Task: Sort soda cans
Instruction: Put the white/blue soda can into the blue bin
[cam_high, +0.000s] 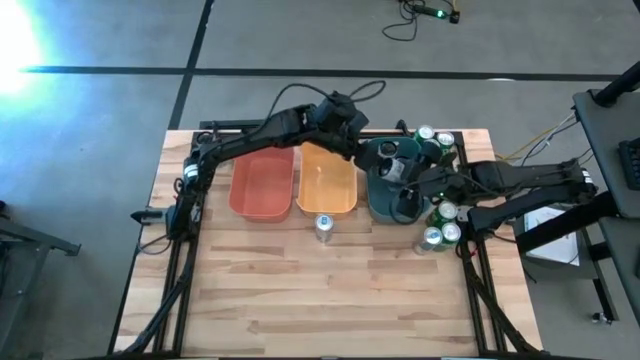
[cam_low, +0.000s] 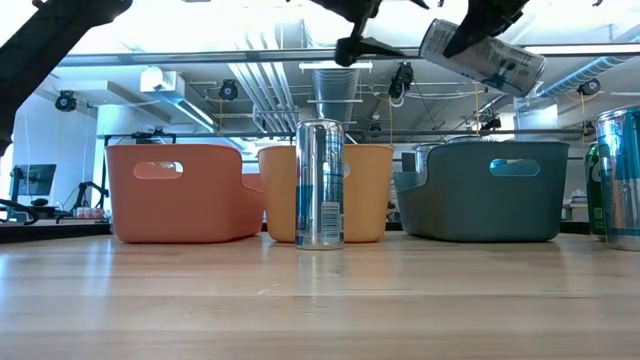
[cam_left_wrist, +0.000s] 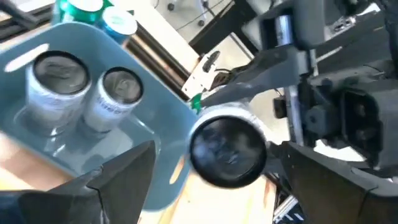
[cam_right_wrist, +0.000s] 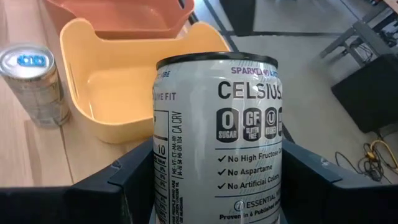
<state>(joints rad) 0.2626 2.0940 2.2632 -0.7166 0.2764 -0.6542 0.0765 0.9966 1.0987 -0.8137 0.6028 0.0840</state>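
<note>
The white Celsius can sits clamped between my right claw's two dark fingers, tilted in the air above the teal bin at the upper right of the low view. Seen from above, my right claw hangs over that bin, just right of centre. Two black-topped cans already stand upright inside the bin, side by side. One blue-and-silver can stands alone on the wooden table, just in front of the orange bin — the red bin is beside that, to the left. A cluster of green cans waits near the table's right edge. My left claw hovers above the bins' far side, its fingers spread wide and holding nothing.
</note>
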